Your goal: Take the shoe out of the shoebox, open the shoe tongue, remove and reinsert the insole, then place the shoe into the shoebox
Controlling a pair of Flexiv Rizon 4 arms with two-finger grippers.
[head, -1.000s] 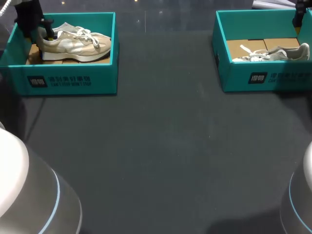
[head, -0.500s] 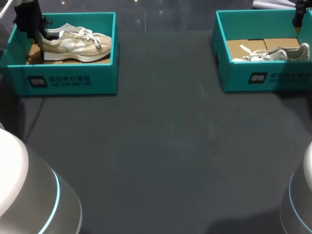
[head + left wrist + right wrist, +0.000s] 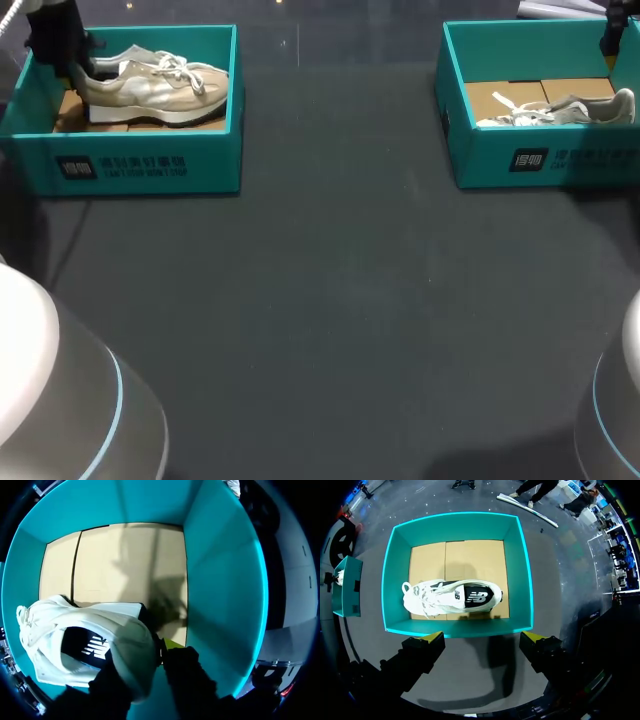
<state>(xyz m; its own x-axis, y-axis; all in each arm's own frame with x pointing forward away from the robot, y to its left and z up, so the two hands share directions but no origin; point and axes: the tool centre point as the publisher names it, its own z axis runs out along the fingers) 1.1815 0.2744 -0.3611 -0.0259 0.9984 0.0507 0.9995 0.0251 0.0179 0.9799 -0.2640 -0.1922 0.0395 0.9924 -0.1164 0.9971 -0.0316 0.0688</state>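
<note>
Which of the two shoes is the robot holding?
The shoe in the left box: the left gripper grips its heel. The other shoe lies in the right box, the right gripper open above it.

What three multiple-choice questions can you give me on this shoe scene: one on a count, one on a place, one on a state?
1. How many teal shoeboxes stand on the table?
A. one
B. two
C. four

2. Where is the left claw?
A. at the heel of the shoe in the left shoebox
B. on the table between the boxes
C. outside any box

3. The right claw is:
A. shut on a shoe
B. shut on a lace
C. open above the right shoebox

Answers:
1 B: the head view shows one box at each side.
2 A: its fingers clamp the heel.
3 C: its yellow tips stand wide apart, holding nothing.
</note>
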